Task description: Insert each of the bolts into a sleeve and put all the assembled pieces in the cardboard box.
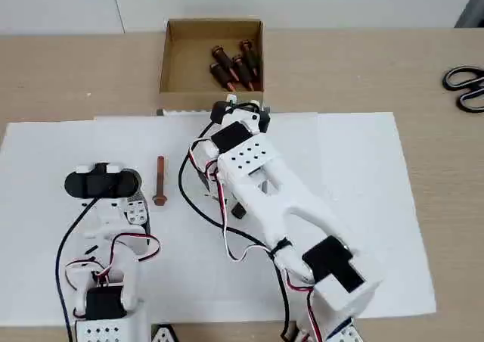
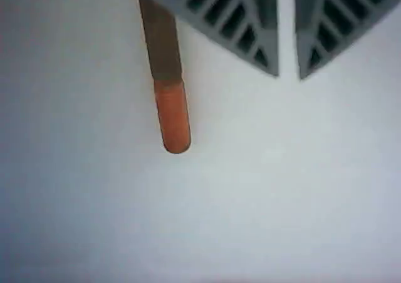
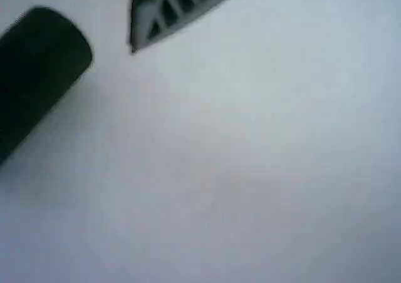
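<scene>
A brown bolt (image 1: 159,179) with an orange tip lies on the white paper (image 1: 363,206), left of centre. My left gripper (image 2: 288,75) hovers just beside the bolt's tip (image 2: 172,117), shut to a thin slit with nothing in it. A black sleeve (image 3: 34,64) lies on the paper under my right arm (image 1: 265,183). My right gripper (image 1: 224,194) hangs low over the paper next to it, open, one grey fingertip (image 3: 166,17) showing apart from the sleeve. The cardboard box (image 1: 178,54) at the back holds several assembled pieces (image 1: 234,63).
Black scissors (image 1: 465,87) lie at the far right on the wooden table (image 1: 76,77). Red, white and black cables (image 1: 219,221) trail from the right arm across the paper. Bare paper stretches to the right of that arm.
</scene>
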Robot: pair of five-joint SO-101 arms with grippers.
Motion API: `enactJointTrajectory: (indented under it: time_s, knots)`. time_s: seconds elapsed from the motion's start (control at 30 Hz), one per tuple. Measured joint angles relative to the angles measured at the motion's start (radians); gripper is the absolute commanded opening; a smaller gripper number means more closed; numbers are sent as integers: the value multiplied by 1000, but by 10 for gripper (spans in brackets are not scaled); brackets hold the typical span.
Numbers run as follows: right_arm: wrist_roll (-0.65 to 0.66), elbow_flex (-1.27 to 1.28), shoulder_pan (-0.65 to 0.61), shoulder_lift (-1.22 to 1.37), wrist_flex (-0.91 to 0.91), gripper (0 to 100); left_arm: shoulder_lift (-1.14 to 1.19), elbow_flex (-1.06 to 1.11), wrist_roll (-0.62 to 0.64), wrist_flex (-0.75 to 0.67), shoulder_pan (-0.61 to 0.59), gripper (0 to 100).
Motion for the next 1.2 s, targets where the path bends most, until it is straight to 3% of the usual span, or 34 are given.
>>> enactJointTrajectory:
  time_s: [0.9,1.1,1.2]
  knots:
    - [0,-2,38,160,-81,214,0,0,0,0,0,7]
    - [0,-2,55,160,-81,21,0,0,0,0,0,7]
    - [0,0,75,160,-80,16,0,0,0,0,3,7]
